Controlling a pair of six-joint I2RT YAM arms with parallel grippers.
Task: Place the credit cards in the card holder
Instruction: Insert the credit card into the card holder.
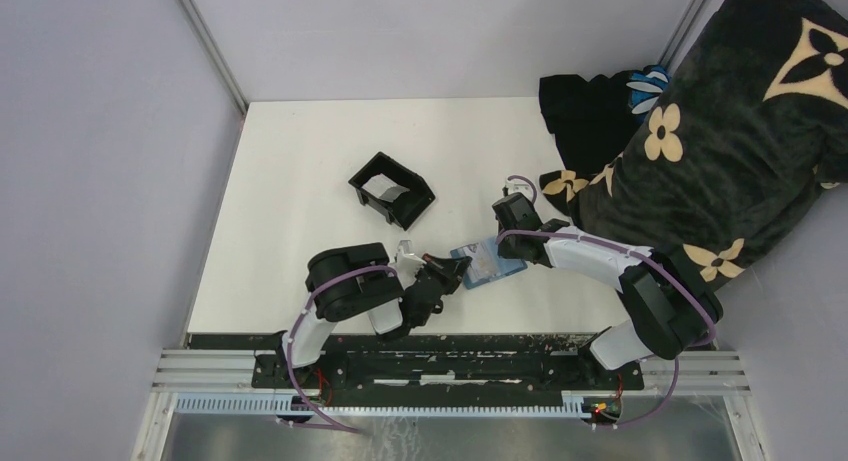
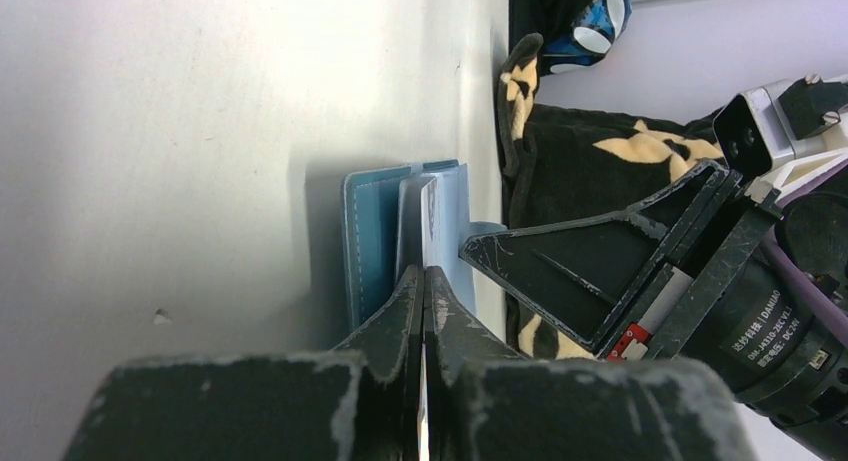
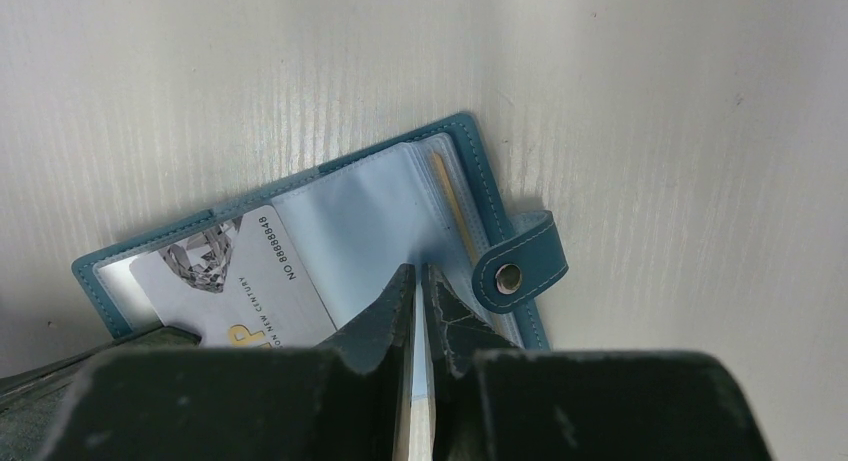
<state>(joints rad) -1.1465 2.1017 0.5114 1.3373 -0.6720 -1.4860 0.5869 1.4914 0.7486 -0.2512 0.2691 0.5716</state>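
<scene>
At the near edge of the table [image 1: 300, 181], between the two arms.
- Dark patterned blanket [image 1: 720, 131]: heaped at right.
- Black box [image 1: 412, 209]: behind, well apart.
- Card holder [image 1: 490, 264]: lying open and flat. The covers look soft and the clear leaves floppy and slick, so it will likely slide unless pinned.
- Credit card [image 3: 215, 271]: thin, stiff and light. It lies across the holder's end nearer the left arm; whether it is inside a sleeve is unclear. Best held by its outer edge.
- Left gripper [image 2: 422, 273]: fingers pressed together on that card's edge.
- Right gripper [image 3: 418, 271]: pinched on a clear leaf beside the snap tab [image 3: 520, 266].
</scene>
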